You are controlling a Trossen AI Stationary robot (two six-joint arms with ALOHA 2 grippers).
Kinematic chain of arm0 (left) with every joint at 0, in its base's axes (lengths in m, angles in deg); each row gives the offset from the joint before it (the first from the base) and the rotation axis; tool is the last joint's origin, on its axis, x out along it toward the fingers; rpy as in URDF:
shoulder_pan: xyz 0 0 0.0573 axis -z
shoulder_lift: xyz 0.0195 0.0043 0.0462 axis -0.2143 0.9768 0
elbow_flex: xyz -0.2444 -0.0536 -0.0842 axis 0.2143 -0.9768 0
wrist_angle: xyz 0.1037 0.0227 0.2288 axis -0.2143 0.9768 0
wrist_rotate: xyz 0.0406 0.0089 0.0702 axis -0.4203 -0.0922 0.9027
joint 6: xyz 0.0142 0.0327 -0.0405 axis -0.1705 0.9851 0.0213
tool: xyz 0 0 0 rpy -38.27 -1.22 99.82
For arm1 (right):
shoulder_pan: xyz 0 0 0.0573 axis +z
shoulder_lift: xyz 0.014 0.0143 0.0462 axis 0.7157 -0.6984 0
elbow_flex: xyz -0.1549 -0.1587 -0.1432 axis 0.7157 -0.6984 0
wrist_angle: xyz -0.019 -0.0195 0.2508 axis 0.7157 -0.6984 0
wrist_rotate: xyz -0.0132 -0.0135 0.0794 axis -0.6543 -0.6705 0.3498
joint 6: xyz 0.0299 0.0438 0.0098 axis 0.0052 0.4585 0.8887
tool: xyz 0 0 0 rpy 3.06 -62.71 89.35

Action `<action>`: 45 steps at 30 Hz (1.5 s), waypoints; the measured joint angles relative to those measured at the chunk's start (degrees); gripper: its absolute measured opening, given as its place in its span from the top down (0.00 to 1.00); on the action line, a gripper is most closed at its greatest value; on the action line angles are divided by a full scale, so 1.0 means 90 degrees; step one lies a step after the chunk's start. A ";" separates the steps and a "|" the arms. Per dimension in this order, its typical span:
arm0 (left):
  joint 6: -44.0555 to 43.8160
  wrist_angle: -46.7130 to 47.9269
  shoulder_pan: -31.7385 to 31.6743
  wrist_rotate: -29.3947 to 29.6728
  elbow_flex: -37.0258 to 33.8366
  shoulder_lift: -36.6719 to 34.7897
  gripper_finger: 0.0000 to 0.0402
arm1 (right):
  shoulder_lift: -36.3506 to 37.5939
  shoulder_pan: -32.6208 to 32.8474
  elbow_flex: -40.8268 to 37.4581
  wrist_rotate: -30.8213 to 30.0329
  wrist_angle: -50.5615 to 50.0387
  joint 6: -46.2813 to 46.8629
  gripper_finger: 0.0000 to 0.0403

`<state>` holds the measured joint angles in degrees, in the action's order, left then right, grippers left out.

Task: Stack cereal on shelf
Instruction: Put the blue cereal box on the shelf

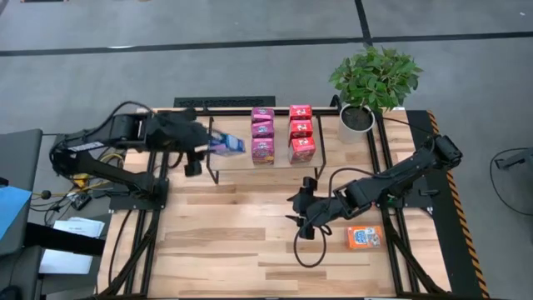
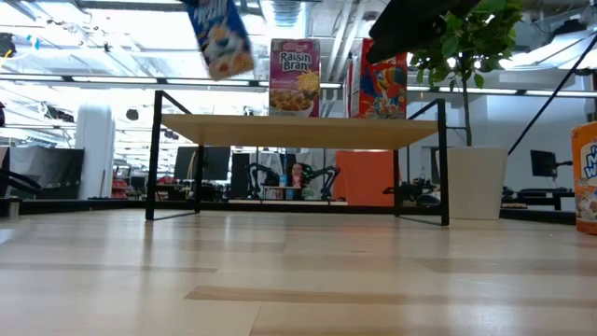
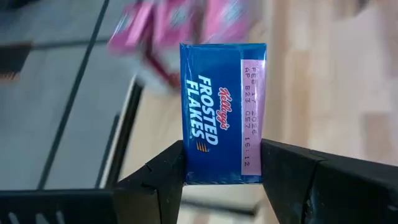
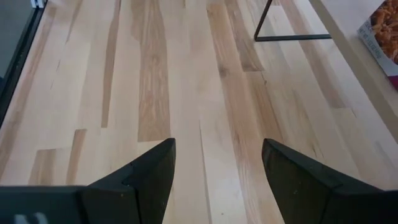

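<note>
Through my left wrist camera the blue Frosted Flakes box (image 3: 222, 113) sits clamped between the two dark fingers (image 3: 163, 180), its narrow printed cardboard end and pink date strip facing me. From above, my left gripper (image 1: 215, 143) holds it in the air over the left end of the shelf (image 1: 235, 160), a light wooden board on thin black tubing. My right gripper (image 1: 300, 208) hovers over the bare plank table (image 1: 225, 242), fingers spread wide with nothing in them; an orange box (image 1: 365, 237) lies flat near it. Farther on, three pink boxes (image 1: 262, 133) and three red boxes (image 1: 301, 132) stand in two rows on the board.
</note>
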<state>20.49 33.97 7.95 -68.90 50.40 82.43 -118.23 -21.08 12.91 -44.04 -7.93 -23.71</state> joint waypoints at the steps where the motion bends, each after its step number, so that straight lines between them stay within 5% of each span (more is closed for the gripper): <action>1: 0.0093 0.0122 -0.0221 -0.0027 0.0000 0.0000 0.59 | 0.0000 -0.0002 0.0000 -0.0002 -0.0007 0.0000 0.34; 9: 0.1127 -0.0076 -0.2104 -0.1495 0.0000 0.0022 0.59 | 0.0000 -0.0044 0.0000 0.0002 -0.0020 0.0000 0.34; 18: 0.2166 0.0010 -0.3222 -0.2155 0.0019 0.0970 0.59 | 0.0002 -0.0124 0.0000 0.0022 -0.0020 -0.0015 0.34; 34: 0.3212 0.1943 -0.3432 -0.2237 0.2878 0.3176 0.59 | 0.0002 -0.0126 0.0000 0.0023 -0.0179 0.0035 0.34; 45: 0.3419 0.2077 -0.3575 -0.2513 0.3028 0.3558 0.59 | 0.0002 -0.0110 0.0000 0.0023 -0.0236 0.0095 0.34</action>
<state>51.26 52.67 -24.22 -91.52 77.65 114.45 -118.21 -22.07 12.91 -43.83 -10.05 -22.85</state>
